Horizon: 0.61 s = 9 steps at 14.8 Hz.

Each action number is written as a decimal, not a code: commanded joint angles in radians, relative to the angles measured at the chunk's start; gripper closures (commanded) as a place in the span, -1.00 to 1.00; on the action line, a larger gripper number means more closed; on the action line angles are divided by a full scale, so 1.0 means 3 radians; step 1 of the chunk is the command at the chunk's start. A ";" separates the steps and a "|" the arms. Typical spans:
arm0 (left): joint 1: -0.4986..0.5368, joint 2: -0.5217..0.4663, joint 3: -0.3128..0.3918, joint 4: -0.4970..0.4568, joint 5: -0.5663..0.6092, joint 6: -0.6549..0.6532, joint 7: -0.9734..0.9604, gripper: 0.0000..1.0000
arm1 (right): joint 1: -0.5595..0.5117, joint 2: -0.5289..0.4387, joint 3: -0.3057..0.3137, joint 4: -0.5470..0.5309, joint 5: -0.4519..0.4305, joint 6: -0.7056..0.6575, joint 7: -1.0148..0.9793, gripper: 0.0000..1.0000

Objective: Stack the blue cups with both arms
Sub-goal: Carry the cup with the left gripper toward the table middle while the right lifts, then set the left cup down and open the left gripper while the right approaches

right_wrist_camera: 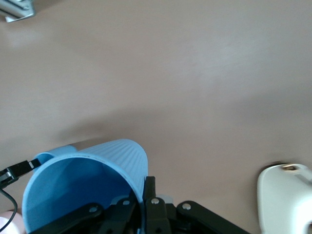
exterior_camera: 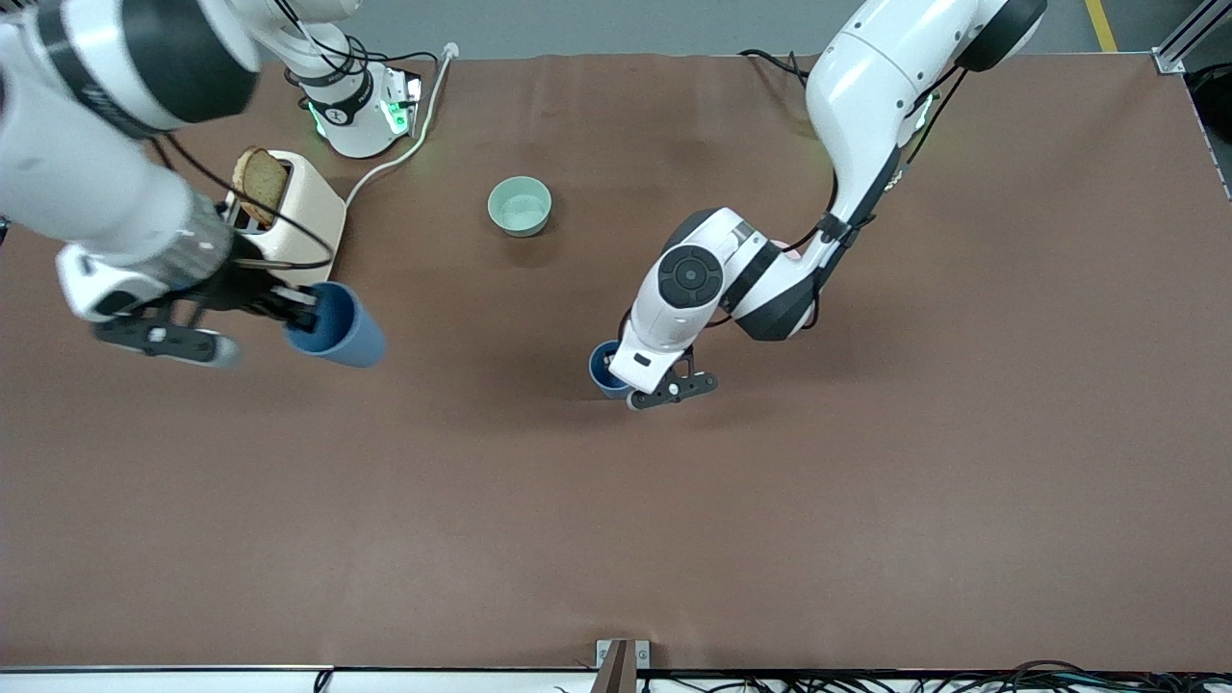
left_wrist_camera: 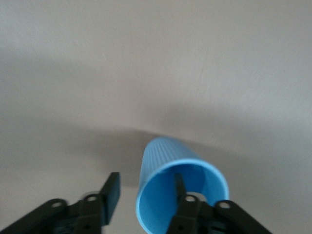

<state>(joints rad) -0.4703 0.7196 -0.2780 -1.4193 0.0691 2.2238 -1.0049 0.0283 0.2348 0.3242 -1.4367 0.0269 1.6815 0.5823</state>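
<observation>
Blue cups split between arms for stacking: one [exterior_camera: 339,325] lifted over the counter [exterior_camera: 616,539] beside the toaster [exterior_camera: 287,217], rim clenched by the right gripper [exterior_camera: 289,306]; other [exterior_camera: 606,370] mid-counter, left gripper [exterior_camera: 674,390] straddling its rim, seemingly unclosed.

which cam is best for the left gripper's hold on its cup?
The left wrist view: the left gripper has one finger inside the blue cup and one outside its wall. The front view hides most of that cup under the arm. The right wrist view misses it.
</observation>
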 commanded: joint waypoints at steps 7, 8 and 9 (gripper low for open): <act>0.1045 -0.1037 0.0108 0.0185 0.0286 -0.1194 0.1328 -1.00 | 0.0871 0.0995 0.0371 -0.0002 -0.0667 0.1031 0.1831 0.99; 0.1198 -0.1165 0.0103 0.0185 0.0291 -0.1306 0.1548 -1.00 | 0.0902 0.1083 0.0392 -0.0002 -0.0718 0.1194 0.1913 0.99; 0.1306 -0.1268 0.0103 0.0185 0.0286 -0.1383 0.1763 -1.00 | 0.0908 0.1109 0.0392 -0.0007 -0.0749 0.1236 0.1914 0.99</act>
<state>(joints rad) -0.1288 0.4148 -0.2407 -1.3341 0.1382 1.8550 -0.5701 0.3129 0.5276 0.4255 -1.4634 -0.1609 2.0250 1.1213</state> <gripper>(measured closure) 0.000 0.956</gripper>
